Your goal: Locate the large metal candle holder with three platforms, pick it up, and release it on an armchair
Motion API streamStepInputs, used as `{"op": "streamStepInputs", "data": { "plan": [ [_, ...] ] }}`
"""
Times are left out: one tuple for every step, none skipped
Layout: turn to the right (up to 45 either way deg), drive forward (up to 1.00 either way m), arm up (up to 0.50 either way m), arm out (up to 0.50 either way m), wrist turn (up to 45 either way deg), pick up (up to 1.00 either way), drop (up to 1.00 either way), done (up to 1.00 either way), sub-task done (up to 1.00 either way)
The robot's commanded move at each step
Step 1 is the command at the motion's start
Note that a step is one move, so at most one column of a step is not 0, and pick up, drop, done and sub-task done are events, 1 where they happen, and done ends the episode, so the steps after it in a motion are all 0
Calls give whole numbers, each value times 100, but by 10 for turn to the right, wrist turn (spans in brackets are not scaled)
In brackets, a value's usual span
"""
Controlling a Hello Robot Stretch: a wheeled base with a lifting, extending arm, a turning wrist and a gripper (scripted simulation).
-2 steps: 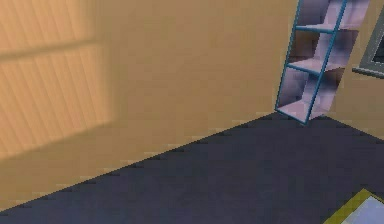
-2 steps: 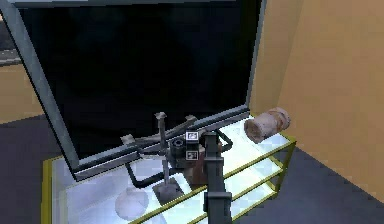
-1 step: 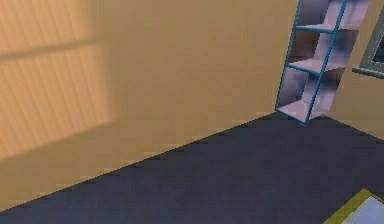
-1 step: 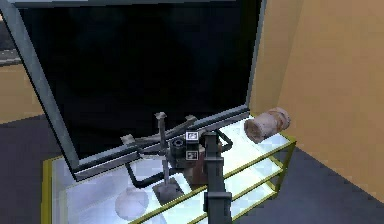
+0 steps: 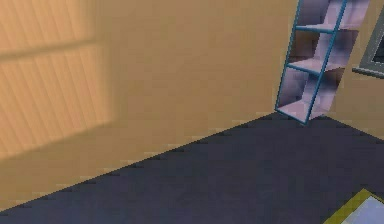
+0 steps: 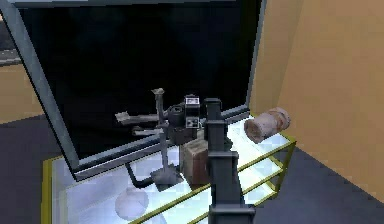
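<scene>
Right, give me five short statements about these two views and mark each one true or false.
1. The metal candle holder stands on a glass-topped table with a yellow frame. True.
2. The shelf unit in the forward view has a red frame. False: its frame is blue, with pale lavender shelves.
3. A large dark screen stands behind the candle holder. True.
4. The floor in the forward view is light wood. False: it is dark, below a tan wall.
5. The brown box lies on the floor. False: it stands on the table, to the right of the candle holder in the arm side view.
</scene>
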Motion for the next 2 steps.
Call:
{"op": "streamStepInputs", "data": {
  "plan": [
    [0,0,10,0,0,0,0,0,0],
    [0,0,0,0,-450,0,0,0,0]
  ]
}}
